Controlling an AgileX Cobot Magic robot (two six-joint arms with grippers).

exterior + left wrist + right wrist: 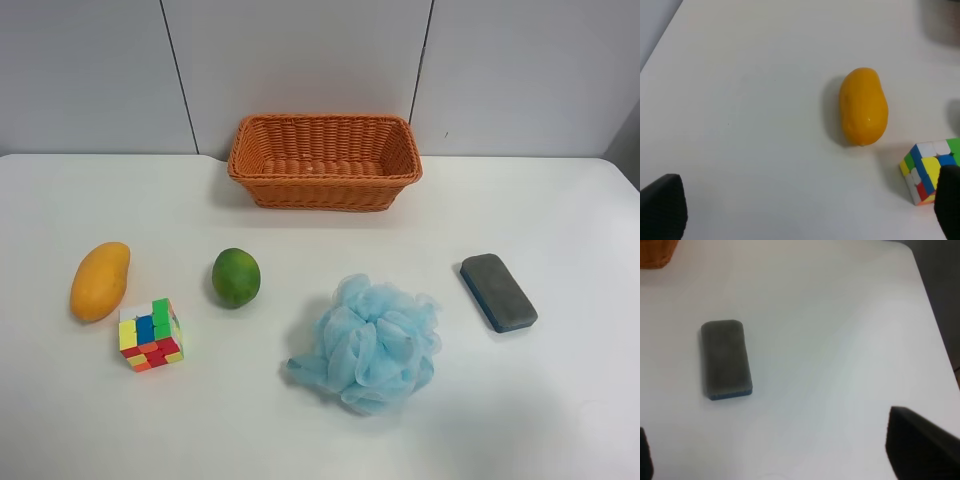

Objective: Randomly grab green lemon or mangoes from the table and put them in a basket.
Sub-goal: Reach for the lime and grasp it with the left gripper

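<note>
White bench with rounded corners, grey panelled wall behind. Straight to the left hand: two dark fingertips at the edges of the left wrist view, spread wide apart, gripping nothing, only bare bench between. Out ahead of it, the mango, yellow-orange, lying flat, untouched. Close beside the mango and near one fingertip, a puzzle cube, colours scrambled, parted from the fruit by a narrow gap.

Now the right hand: same story, fingertips far apart, holding nothing. Ahead of it a dark grey eraser with a blue base, flat on the bench, apart from both fingers. Further out, a corner of the orange woven basket, just caught at the frame's edge.

Up to the high camera. Basket at the far side of the bench, upright, close to the wall. Green lemon nearer the camera than the basket, sitting between the mango and a pale blue bath pouf, touching neither. Mango towards that view's left, well apart from the basket; eraser towards its right. Both fruits on the bench, outside the basket.
</note>
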